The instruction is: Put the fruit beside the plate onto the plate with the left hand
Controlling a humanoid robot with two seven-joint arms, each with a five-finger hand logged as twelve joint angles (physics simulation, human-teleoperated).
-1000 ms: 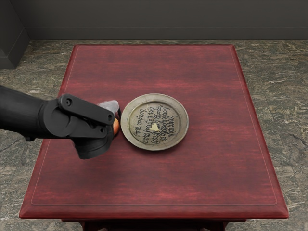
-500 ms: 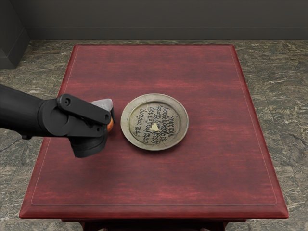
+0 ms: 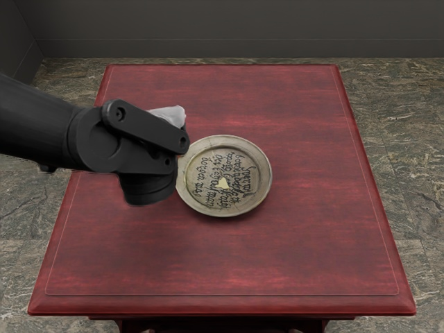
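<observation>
Fruit out of sight: the left hand (image 3: 146, 156), reaching in from the left on its black arm, hangs over the left rim of the plate (image 3: 266, 173) on the red table (image 3: 277, 104), and hides both the fruit and the spot just left of the plate where it would lie. Whether the hand is closed around the fruit cannot be told from this angle, since its bulk faces the camera and covers whatever is beneath. Its position over the rim suits a carry from the table onto the plate, with the palm turned down so the load can be lowered onto the dish. The plate's lettered middle shows bare, so nothing has been set down yet.

Half a second ago the hand sat lower and nearer, just left of the plate and clear of its rim, with a sliver of orange showing at its right edge. Now it is farther and further right, looks larger, as if raised, and overlaps the rim; the orange sliver is gone from view. The plate itself has not shifted.
</observation>
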